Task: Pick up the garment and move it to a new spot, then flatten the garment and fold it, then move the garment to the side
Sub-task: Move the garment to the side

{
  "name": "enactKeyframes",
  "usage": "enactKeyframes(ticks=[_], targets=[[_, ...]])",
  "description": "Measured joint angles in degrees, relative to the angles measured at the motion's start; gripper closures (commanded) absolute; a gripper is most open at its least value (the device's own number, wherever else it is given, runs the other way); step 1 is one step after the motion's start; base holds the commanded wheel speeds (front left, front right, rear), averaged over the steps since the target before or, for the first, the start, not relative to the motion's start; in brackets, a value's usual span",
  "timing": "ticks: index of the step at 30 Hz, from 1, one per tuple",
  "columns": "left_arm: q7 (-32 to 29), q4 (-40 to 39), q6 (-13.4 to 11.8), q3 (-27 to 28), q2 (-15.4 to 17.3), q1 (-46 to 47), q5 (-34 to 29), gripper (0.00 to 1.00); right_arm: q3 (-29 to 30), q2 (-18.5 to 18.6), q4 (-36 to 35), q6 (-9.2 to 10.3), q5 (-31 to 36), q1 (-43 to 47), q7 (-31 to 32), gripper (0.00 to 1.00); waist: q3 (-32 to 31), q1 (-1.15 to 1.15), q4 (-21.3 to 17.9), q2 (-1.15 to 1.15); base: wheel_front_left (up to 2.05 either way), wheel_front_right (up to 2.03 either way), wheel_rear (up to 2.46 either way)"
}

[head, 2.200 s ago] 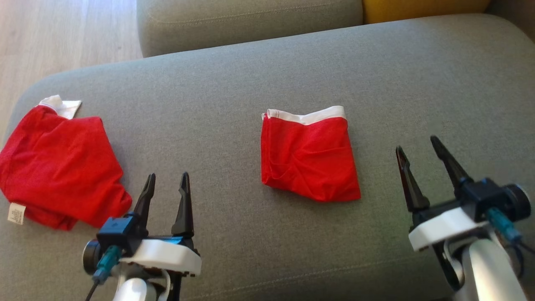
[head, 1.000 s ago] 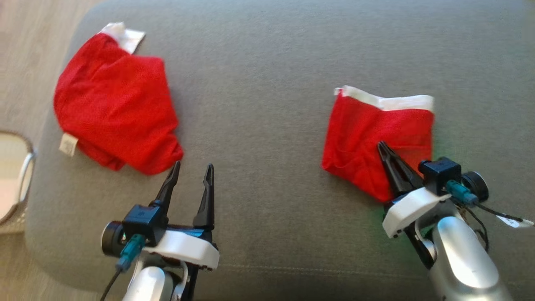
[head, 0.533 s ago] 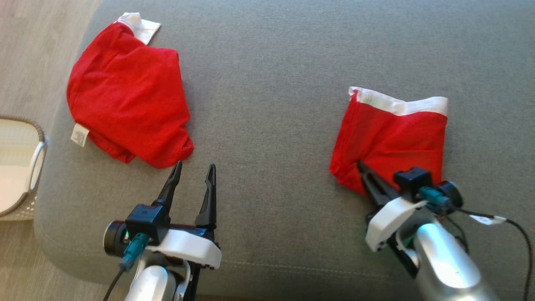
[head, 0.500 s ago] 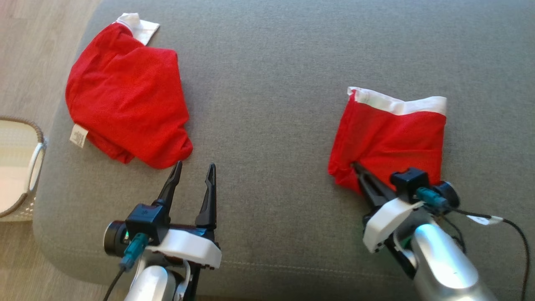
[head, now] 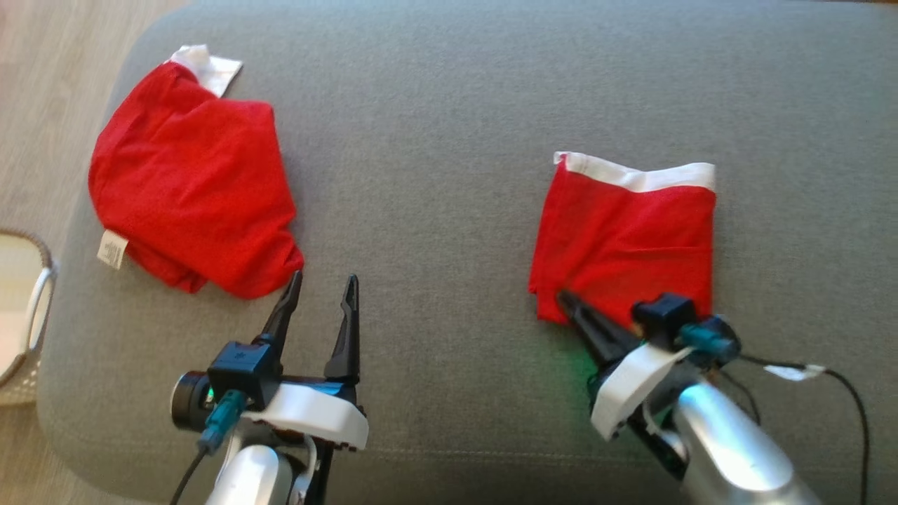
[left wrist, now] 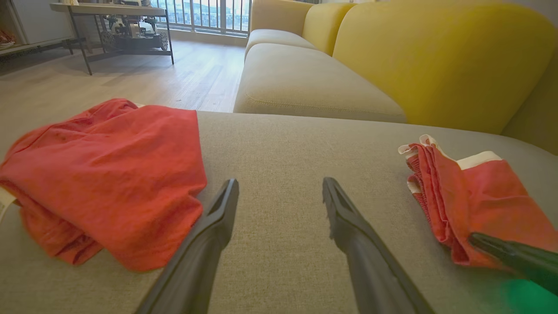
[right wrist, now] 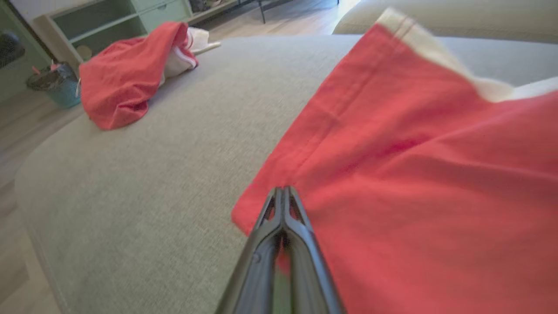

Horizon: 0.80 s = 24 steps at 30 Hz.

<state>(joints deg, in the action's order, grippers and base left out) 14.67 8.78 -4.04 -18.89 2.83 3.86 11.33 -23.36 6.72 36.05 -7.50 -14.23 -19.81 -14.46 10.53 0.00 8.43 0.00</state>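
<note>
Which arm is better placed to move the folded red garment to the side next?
Right. The right tool is shut on a near corner of the folded garment; the left tool hangs open over the sofa cushion, apart from it.

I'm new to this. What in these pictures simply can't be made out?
Tag on the crumpled garment: print too small, head view.
Basket: cut off by the head view's left edge.
Folded garment: near edge hidden behind the right pincer, head view.
Its white waistband: blurred, right wrist view.
</note>
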Motion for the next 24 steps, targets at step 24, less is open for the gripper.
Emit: enactKeyframes(ticks=[24], targets=[[0.00, -2.56, 0.34, 5.17, -0.01, -3.31, -0.15, 0.00, 27.83, -3.13, -25.31, 0.00, 8.88, 11.46, -0.01, 1.00, -6.56, 0.00, -11.20, 0.00, 0.00, 0.00, 0.00]])
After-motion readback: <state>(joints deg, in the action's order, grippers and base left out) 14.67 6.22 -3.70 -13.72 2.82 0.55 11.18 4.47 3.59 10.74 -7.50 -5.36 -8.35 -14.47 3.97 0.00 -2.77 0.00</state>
